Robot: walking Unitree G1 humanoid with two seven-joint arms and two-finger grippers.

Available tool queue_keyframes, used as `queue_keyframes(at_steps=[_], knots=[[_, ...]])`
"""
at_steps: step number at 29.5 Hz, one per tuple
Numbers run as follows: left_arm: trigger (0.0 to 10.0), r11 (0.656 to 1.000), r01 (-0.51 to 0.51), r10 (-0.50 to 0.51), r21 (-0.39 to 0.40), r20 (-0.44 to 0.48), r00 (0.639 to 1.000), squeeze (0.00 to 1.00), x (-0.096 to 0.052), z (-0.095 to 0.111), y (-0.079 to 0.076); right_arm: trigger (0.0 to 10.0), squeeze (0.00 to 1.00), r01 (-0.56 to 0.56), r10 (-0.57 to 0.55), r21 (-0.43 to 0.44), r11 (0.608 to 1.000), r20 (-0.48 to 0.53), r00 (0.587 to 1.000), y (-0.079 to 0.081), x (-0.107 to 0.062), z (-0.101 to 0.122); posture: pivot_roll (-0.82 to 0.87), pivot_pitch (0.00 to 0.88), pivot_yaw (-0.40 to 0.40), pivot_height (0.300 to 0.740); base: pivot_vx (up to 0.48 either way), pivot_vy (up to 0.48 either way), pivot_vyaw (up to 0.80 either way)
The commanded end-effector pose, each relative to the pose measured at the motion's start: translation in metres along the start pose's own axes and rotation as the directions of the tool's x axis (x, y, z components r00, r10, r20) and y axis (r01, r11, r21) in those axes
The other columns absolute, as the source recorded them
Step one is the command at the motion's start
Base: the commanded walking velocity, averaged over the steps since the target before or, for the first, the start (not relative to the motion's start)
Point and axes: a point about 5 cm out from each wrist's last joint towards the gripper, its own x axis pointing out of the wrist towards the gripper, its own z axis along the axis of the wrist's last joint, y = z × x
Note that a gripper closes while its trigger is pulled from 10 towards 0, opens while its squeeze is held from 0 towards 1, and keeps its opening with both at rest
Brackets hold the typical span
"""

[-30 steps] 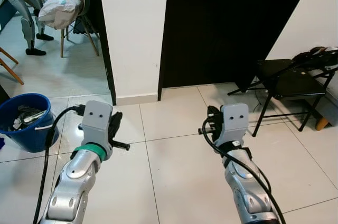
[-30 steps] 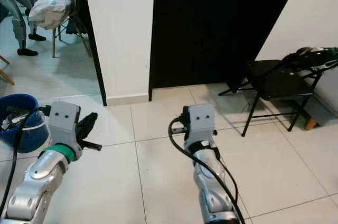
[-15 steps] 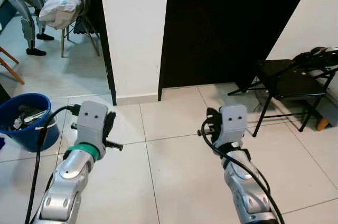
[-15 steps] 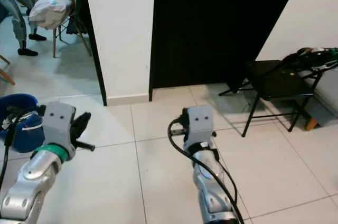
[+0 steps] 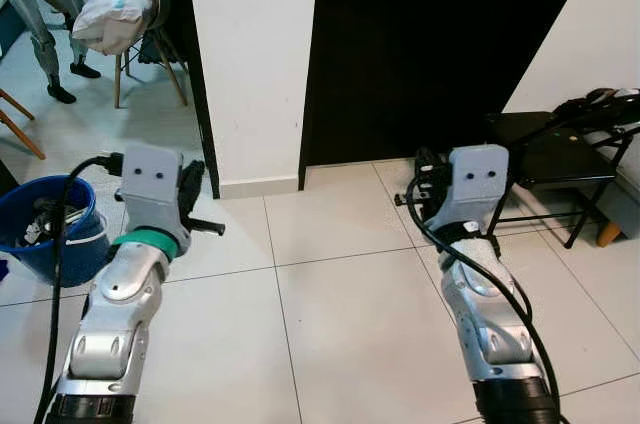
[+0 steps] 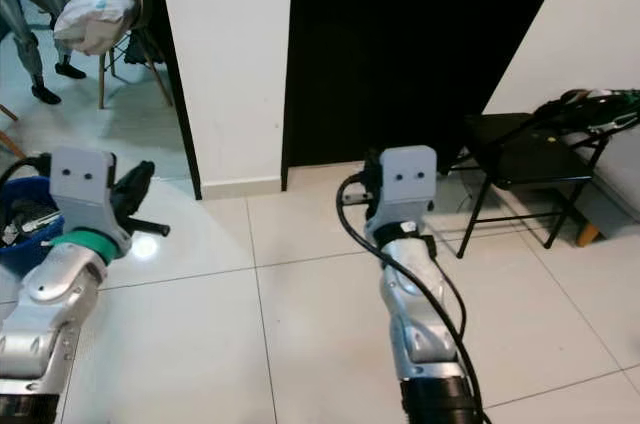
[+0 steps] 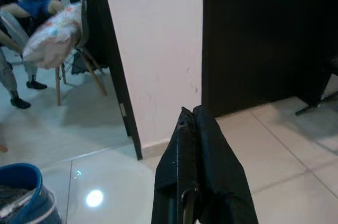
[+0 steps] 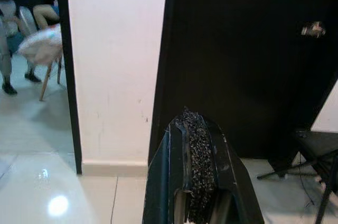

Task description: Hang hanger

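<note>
Door [image 5: 420, 44], dark, stands beside a white wall [image 5: 255, 54]. Folding chair [image 5: 545, 159] at right carries what may be the hanger [image 5: 590, 106], dark and indistinct. Both raised tools, left [image 7: 193, 123] and right [image 8: 193, 123], have fingers together, empty.

2 arms raised; blue bucket [image 6: 22, 234] far left.

Open tiled floor [image 5: 330, 324] ahead, between both arms, bare up to wall. White wall section [image 5: 255, 54] and dark door [image 5: 430, 44] block way straight ahead. Black folding chair [image 5: 545, 169] stands at right, just beside right arm. Blue bucket [image 5: 45, 229] on floor at left, close beside left arm. Doorway at far left open; wooden-legged chair with pillow [image 5: 135, 4] beyond.
</note>
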Motion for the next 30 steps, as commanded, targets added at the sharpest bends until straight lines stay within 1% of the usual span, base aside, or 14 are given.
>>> queue_keyframes(at_steps=[1, 2, 3, 4, 5, 11, 13, 14, 15, 17, 19, 21, 24, 30], knots=[[10.0, 0.999, 0.013, -0.008, 0.049, -0.105, 0.994, 0.00, -0.008, -0.023, 0.001, 10.0, 0.00, 0.010, -0.011, -0.008, 1.000, -0.109, 0.994, -0.003, -0.012, -0.027, 0.00, 0.000, 0.007, 0.740, 0.000, 0.000, 0.00], [10.0, 0.996, 0.042, -0.025, 0.081, -0.195, 0.981, 0.00, -0.016, -0.040, 0.001, 10.0, 0.00, 0.001, -0.004, -0.016, 1.000, -0.168, 0.986, -0.002, -0.021, -0.043, -0.01, 0.000, 0.009, 0.740, 0.000, 0.000, 0.00], [10.0, 0.993, 0.062, -0.036, 0.098, -0.252, 0.967, 0.00, -0.022, -0.051, 0.001, 10.0, 0.00, -0.006, 0.002, -0.019, 1.000, -0.204, 0.979, -0.002, -0.027, -0.052, -0.01, 0.000, 0.010, 0.740, 0.000, 0.000, 0.00], [10.0, 0.993, 0.062, -0.036, 0.098, -0.252, 0.967, 0.00, -0.022, -0.051, 0.001, 10.0, 0.00, -0.006, 0.002, -0.019, 1.000, -0.204, 0.979, -0.002, -0.027, -0.052, -0.01, 0.000, 0.010, 0.740, 0.000, 0.000, 0.00], [10.0, 0.994, 0.077, -0.051, 0.079, -0.284, 0.957, 0.00, -0.030, -0.058, 0.001, 10.0, 0.00, -0.026, 0.022, -0.009, 1.000, -0.256, 0.967, 0.001, -0.038, -0.063, -0.01, 0.000, 0.012, 0.740, 0.000, 0.000, 0.00], [10.0, 0.995, 0.089, -0.074, 0.042, -0.266, 0.961, 0.00, -0.030, -0.056, -0.006, 10.0, 0.00, -0.025, 0.028, 0.012, 1.000, -0.279, 0.960, 0.004, -0.044, -0.066, -0.01, 0.000, 0.013, 0.740, 0.000, 0.000, 0.00], [10.0, 0.997, 0.078, -0.082, -0.029, -0.210, 0.974, 0.00, -0.018, -0.045, -0.014, 10.0, 0.00, 0.007, 0.015, 0.076, 0.997, -0.282, 0.959, 0.004, -0.041, -0.065, -0.01, 0.000, 0.014, 0.740, 0.000, 0.000, -0.60], [10.0, 0.997, 0.078, -0.082, -0.029, -0.210, 0.974, 0.00, -0.018, -0.045, -0.014, 10.0, 0.00, 0.007, 0.015, 0.076, 0.997, -0.282, 0.959, 0.004, -0.041, -0.065, -0.01, 0.000, 0.014, 0.740, 0.000, 0.000, -0.77], [10.0, 0.996, 0.070, -0.080, -0.056, -0.191, 0.978, 0.00, -0.013, -0.042, -0.017, 10.0, 0.00, 0.023, 0.007, 0.104, 0.994, -0.282, 0.959, 0.003, -0.039, -0.064, -0.01, 0.000, 0.014, 0.740, 0.000, 0.000, -0.77], [10.0, 0.984, 0.101, -0.123, -0.149, -0.151, 0.981, 0.00, -0.007, -0.031, -0.025, 10.0, 0.00, 0.027, -0.001, 0.097, 0.995, -0.265, 0.964, 0.001, -0.036, -0.062, -0.02, 0.000, 0.016, 0.740, 0.000, 0.000, -0.77], [10.0, 0.981, 0.109, -0.133, -0.160, -0.150, 0.980, 0.00, -0.007, -0.030, -0.026, 10.0, 0.00, 0.028, -0.002, 0.095, 0.995, -0.263, 0.965, 0.000, -0.036, -0.062, -0.02, 0.000, 0.016, 0.740, 0.000, 0.000, -0.77], [10.0, 0.983, 0.118, -0.140, -0.142, -0.156, 0.978, 0.00, -0.006, -0.030, -0.027, 10.0, 0.00, 0.032, -0.006, 0.096, 0.995, -0.259, 0.966, -0.001, -0.035, -0.061, -0.02, 0.000, 0.018, 0.740, 0.000, 0.000, -0.78], [10.0, 0.991, 0.127, -0.133, -0.052, -0.137, 0.982, 0.00, -0.004, -0.030, -0.027, 10.0, 0.00, 0.026, 0.000, 0.100, 0.995, -0.250, 0.968, 0.001, -0.034, -0.059, -0.01, 0.000, 0.015, 0.740, 0.000, 0.000, -0.78], [10.0, 0.993, 0.116, -0.120, -0.033, -0.136, 0.983, 0.00, -0.003, -0.030, -0.027, 10.0, 0.00, -0.004, 0.022, 0.079, 0.997, -0.230, 0.973, 0.008, -0.029, -0.056, 0.00, 0.000, 0.006, 0.740, 0.000, 0.000, -0.65]])
